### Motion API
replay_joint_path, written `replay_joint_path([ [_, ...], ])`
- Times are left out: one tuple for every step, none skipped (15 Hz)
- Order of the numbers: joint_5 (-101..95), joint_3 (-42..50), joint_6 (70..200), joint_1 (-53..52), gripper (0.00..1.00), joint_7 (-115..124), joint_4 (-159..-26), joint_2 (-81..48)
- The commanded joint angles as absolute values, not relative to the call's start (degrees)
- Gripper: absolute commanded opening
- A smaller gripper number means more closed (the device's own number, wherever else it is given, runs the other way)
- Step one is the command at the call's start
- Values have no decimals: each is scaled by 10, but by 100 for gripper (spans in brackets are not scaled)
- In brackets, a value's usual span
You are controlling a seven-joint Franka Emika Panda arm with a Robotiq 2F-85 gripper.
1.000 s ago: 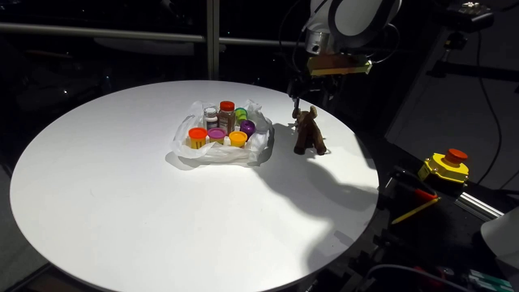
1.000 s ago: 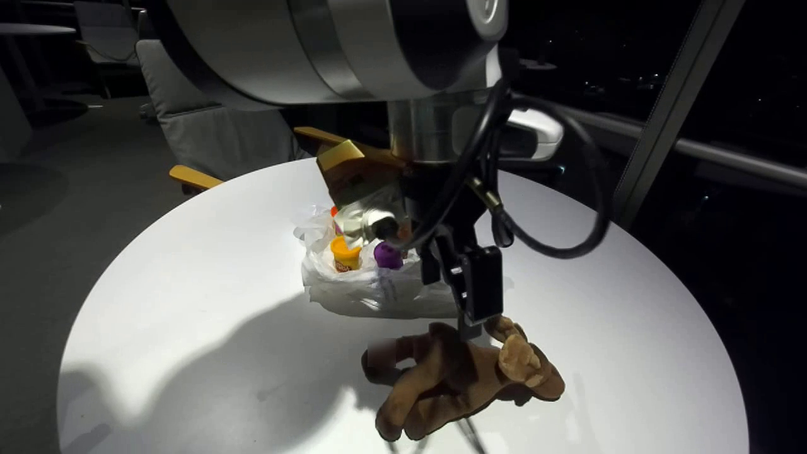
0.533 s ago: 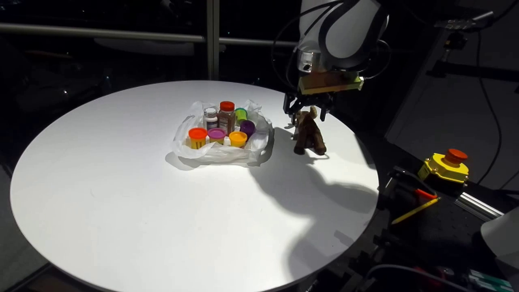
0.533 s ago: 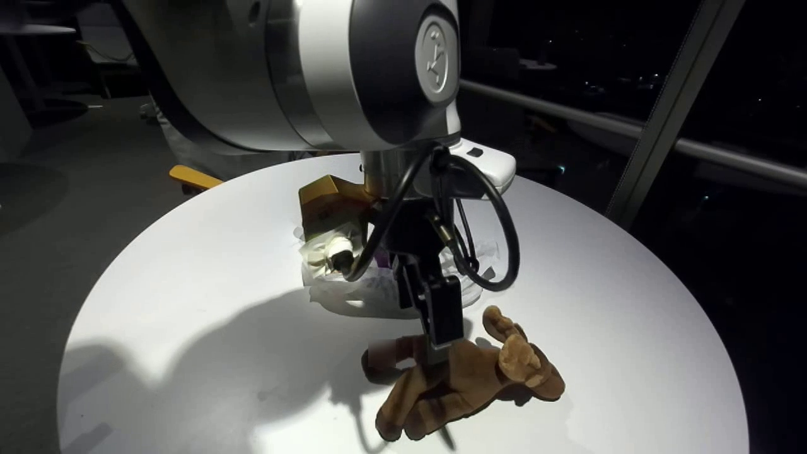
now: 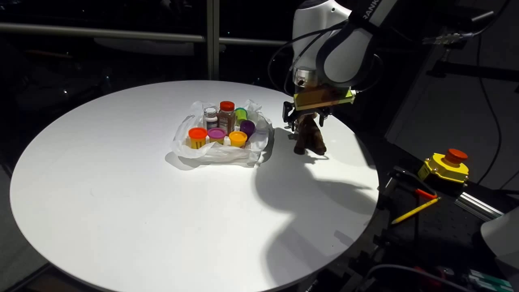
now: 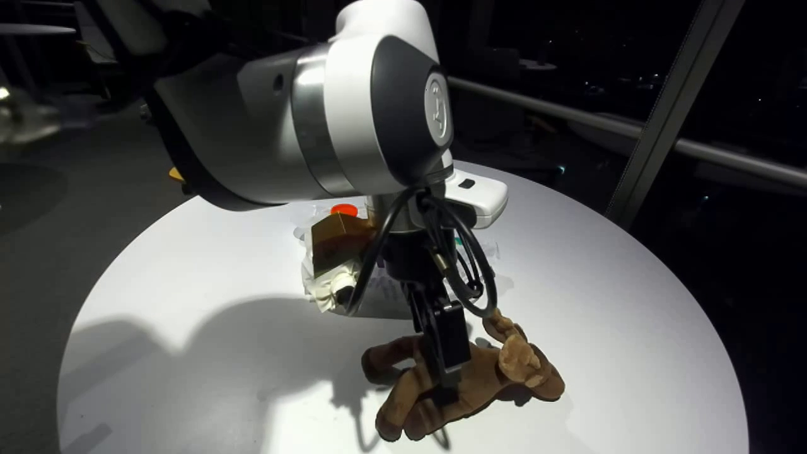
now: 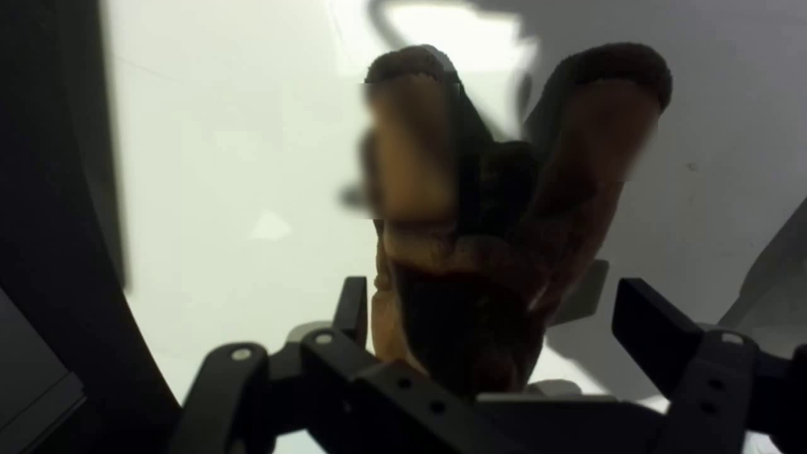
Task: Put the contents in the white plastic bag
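Observation:
A brown plush animal [image 5: 310, 140] with tan ears or antlers lies on the white round table; it also shows in an exterior view [image 6: 482, 369] and the wrist view [image 7: 466, 258]. My gripper [image 7: 495, 309] is open and low over the toy's body, one finger on each side. The left finger in the wrist view is close to the toy; a gap shows at the right finger. In an exterior view my gripper [image 5: 307, 121] covers the toy's upper part. The white plastic bag [image 5: 217, 155] lies spread open beside the toy; the arm largely hides the bag [image 6: 378, 302] in an exterior view.
The bag holds an orange-lidded tub [image 5: 198, 138], a purple-lidded tub [image 5: 216, 135], a yellow-lidded tub [image 5: 238, 139], a red-capped jar [image 5: 226, 118], a white-capped bottle [image 5: 211, 118], a green cup [image 5: 241, 115] and a purple item [image 5: 247, 128]. The table edge [image 5: 375, 174] is right of the toy.
My gripper has come almost straight down over the toy's body, so the fingers are now beside the body. The toy, bag and contents have not moved.

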State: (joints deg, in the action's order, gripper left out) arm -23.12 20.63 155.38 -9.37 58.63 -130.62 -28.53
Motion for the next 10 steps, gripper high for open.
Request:
replay_joint_path([
  [-243,242,1570,-126,75,640,-1271,-330],
  [-241,250,1574,-131,73,651,-1265,-335],
  [-236,256,1575,-135,66,660,-1262,-337],
  [-236,267,1579,-141,58,672,-1260,-338],
  [-237,276,1579,-146,49,684,-1259,-337],
  [-243,289,1575,-155,42,697,-1258,-332],
  [-250,306,1565,-168,33,713,-1259,-320],
  [-266,333,1561,-190,27,736,-1262,-304],
  [-285,357,1558,-210,19,758,-1264,-288],
  [-313,388,1555,-240,12,789,-1270,-265],
])
